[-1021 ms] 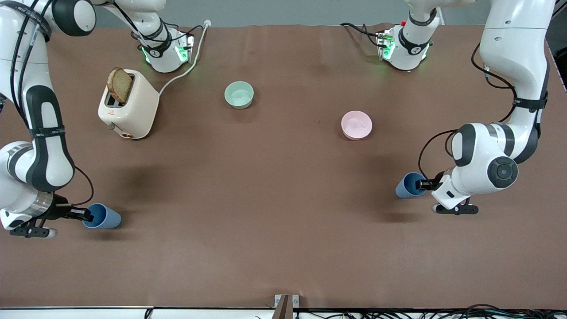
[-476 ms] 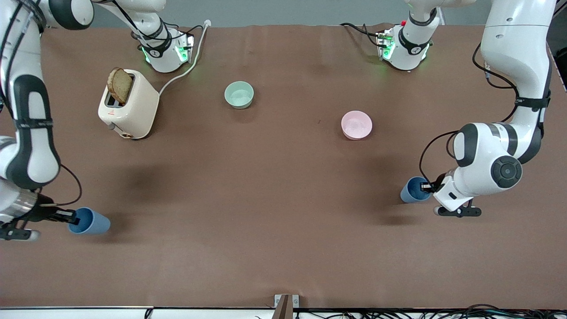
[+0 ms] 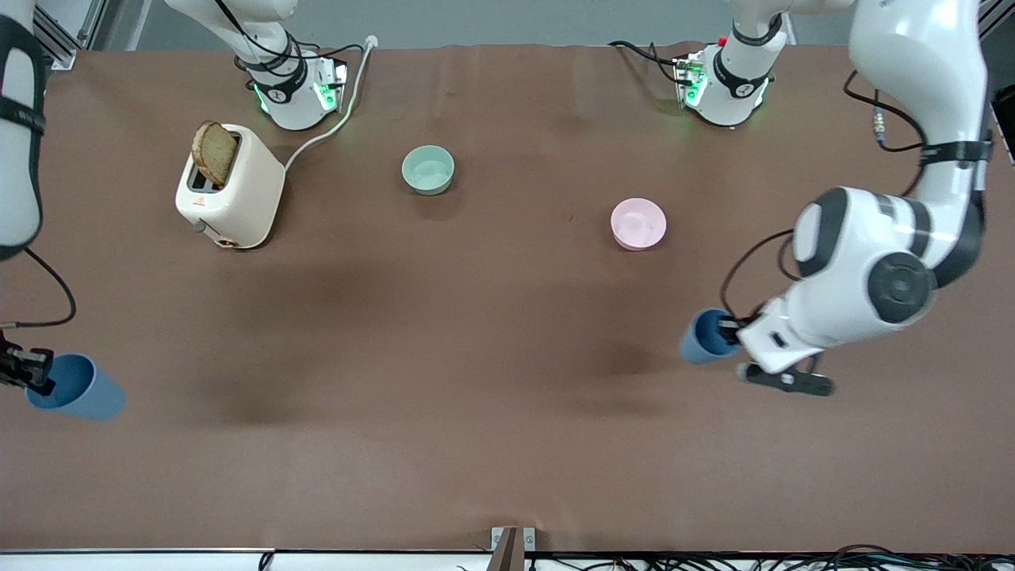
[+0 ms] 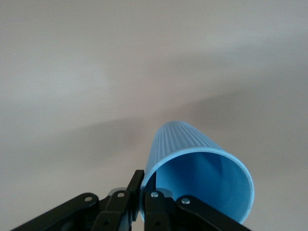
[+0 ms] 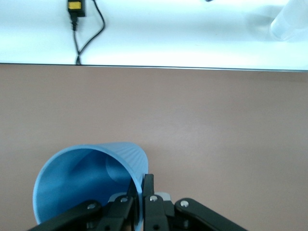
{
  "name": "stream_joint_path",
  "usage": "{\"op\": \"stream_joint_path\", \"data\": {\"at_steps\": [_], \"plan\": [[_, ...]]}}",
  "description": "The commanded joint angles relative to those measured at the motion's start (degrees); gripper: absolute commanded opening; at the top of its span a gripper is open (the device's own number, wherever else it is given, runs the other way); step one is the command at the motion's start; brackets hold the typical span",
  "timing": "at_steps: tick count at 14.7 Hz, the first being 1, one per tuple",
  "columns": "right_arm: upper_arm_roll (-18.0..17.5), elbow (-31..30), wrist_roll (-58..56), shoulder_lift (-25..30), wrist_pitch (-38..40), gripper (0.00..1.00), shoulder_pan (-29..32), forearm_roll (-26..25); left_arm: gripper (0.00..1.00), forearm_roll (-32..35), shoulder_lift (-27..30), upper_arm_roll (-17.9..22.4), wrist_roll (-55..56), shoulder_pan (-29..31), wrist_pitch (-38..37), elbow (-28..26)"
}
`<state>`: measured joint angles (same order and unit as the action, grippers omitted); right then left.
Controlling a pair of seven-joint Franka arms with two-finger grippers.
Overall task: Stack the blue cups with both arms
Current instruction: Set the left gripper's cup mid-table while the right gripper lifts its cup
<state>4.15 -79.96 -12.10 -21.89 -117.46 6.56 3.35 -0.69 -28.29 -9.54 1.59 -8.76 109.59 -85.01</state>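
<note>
The brown tabletop (image 3: 492, 381) fills the front view. The left arm (image 3: 888, 262) occupies the right edge of the frame, the right arm (image 3: 16, 159) the left edge. A cream toaster (image 3: 231, 186) with a slice of bread (image 3: 214, 152) is seen at upper left; a pale green bowl (image 3: 428, 170) and a pink bowl (image 3: 638, 224) sit near the centre. One blue cup (image 3: 702, 337), tilted, is pinched by its rim in the jaws of the left gripper (image 4: 141, 198) at middle right. The other blue cup (image 3: 75, 388) is likewise pinched by the right gripper (image 5: 141, 197) at lower left.
</note>
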Motion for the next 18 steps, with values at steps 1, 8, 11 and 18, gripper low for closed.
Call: {"op": "stream_joint_path", "data": {"at_steps": [1, 8, 11, 18], "plan": [[-0.64, -2.39, 6.53, 6.75, 8.87, 0.01, -1.19, -1.42, 0.0, 0.43, -5.01, -0.21, -0.01, -7.04, -0.96, 5.8], [-1.96, -11.96, 11.92, 23.1, 21.3, 0.01, -2.34, -1.33, 0.0, 0.52, -14.15, 0.05, -2.82, -21.11, 4.82, 12.24], [-1.87, -12.15, 11.92, 25.23, 27.09, 0.01, -2.17, -1.33, 0.01, 1.04, -16.09, 0.49, -2.82, -25.33, 8.52, 12.24], [-1.69, -6.8, 11.22, 24.35, 31.15, 0.0, -1.99, -1.42, 0.02, 5.44, -18.9, 0.49, -2.3, -29.39, 8.71, 11.8]]}}
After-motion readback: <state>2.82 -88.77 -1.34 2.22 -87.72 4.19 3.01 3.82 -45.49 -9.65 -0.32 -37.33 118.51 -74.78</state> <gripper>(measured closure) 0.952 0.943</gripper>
